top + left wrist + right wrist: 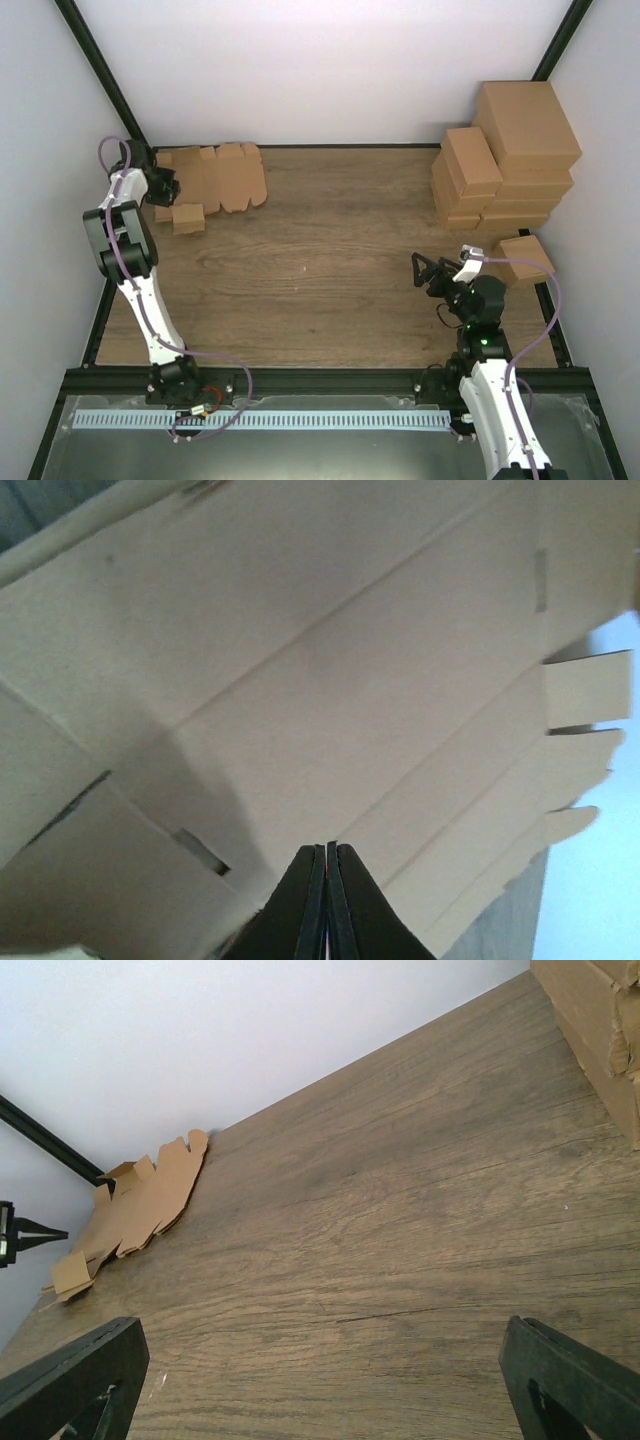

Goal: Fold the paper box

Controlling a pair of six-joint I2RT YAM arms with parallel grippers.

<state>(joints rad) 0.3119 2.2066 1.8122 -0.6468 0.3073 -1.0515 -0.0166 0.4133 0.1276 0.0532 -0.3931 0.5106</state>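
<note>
Brown cardboard fills your left wrist view, one creased sheet, with notched tabs stepped along the right edge. Your left pincer point(327, 848) has its jaws pressed together, tips against the cardboard. You cannot tell from here whether the sheet's edge is pinched between them. From above, the left arm reaches to the far left corner of the desk point(330, 260), and its pincer sits at the left edge of the flat box blank. The box point(188, 218), that whole unfolded sheet, lies flat on the desk with a small flap on its near side, close to the left pincer. Nothing shows it lifted or held. Your right pincer point(428, 265) is on the right side of the desk, nearer to you, jaws wide apart with only bare wood between them. It points toward the far left, where the blank shows small in its wrist view. The stacked cartons point(510, 150) stand in the far right corner. One lone carton point(525, 258) sits on the desk just to the right of the right pincer, apart from it.
</note>
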